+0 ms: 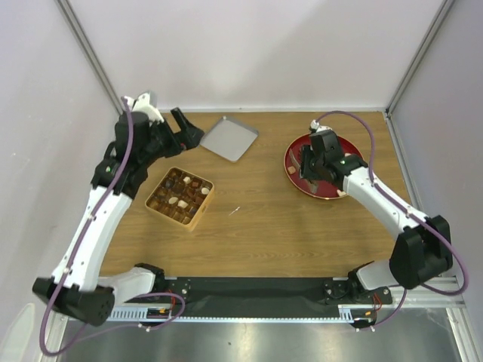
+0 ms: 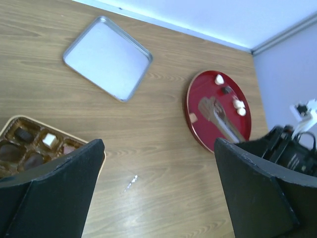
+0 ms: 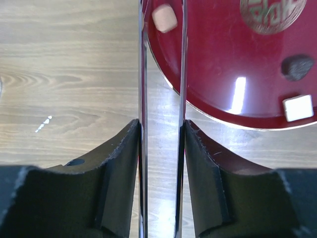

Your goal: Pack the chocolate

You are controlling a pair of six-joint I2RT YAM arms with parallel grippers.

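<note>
The chocolate fills several compartments of the square tan box (image 1: 198,219), which also shows in the left wrist view (image 2: 10,121). More chocolate lies on the red plate (image 1: 290,162): a tan piece (image 3: 164,18), a dark piece (image 3: 296,67) and a white cube (image 3: 298,107). My right gripper (image 3: 161,126) is shut on the metal tongs (image 3: 142,74), whose two blades straddle the tan piece at the plate's rim. My left gripper (image 2: 158,188) is open and empty, high above the table behind the box.
A silvery square lid (image 1: 229,138) lies flat at the back of the table, behind the box. A small white speck (image 1: 235,210) lies on the wood between box and plate. Walls and metal posts close the back and sides.
</note>
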